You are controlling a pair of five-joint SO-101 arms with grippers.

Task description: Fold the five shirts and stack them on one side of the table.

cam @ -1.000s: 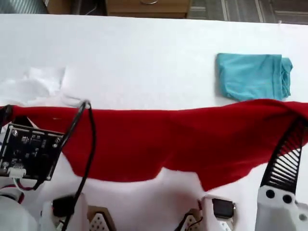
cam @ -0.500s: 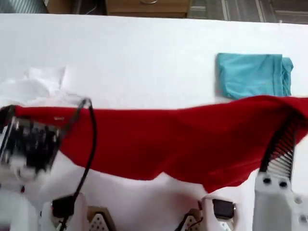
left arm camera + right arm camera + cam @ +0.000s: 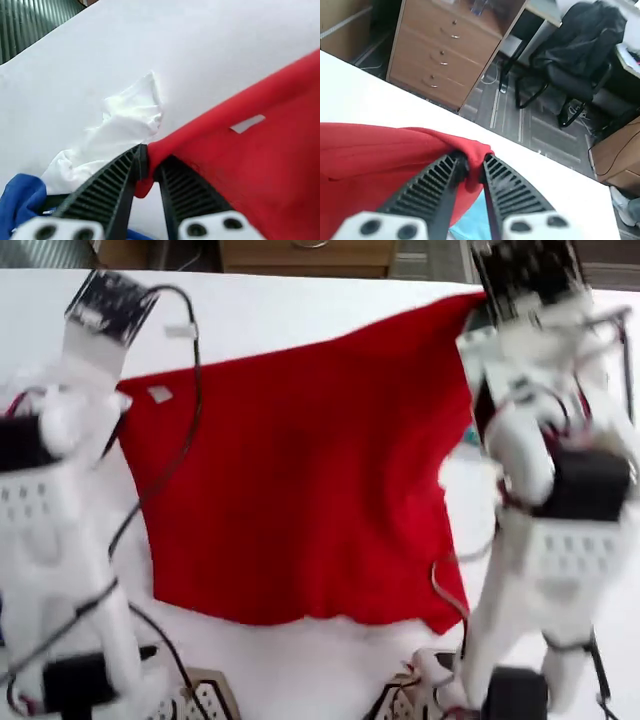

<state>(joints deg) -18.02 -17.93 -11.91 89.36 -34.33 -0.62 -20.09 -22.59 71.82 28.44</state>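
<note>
High view: the table (image 3: 300,300) carries the work, and the red shirt (image 3: 300,480) takes up most of its middle. It is opened out flat-faced, with no fold in it. Its two far corners are held up and drawn apart. Its near hem hangs or rests toward my bases; I cannot tell which.

Left wrist view: a white shirt (image 3: 130,120) lies crumpled on the table just beyond the red corner, unfolded. A blue shirt (image 3: 20,200) is bunched beside it, also unfolded.

Right wrist view: a sliver of teal shirt (image 3: 472,220) shows on the table below the red corner. The earlier high view shows that it is folded.

My left gripper (image 3: 150,162) is pinched tight on one far corner of the red shirt, near the collar tag. My right gripper (image 3: 472,162) is clamped on the opposite far corner, out near the table's far edge.

Assessment: the task is at an early stage. I count four shirts. Two are plainly unfolded, one is being laid out, and one is folded. I can confirm no stack. Remaining work is to lay the red shirt down, fold it and place it. The white and blue shirts need the same, along with any fifth, and all must then be gathered on one side.
</note>
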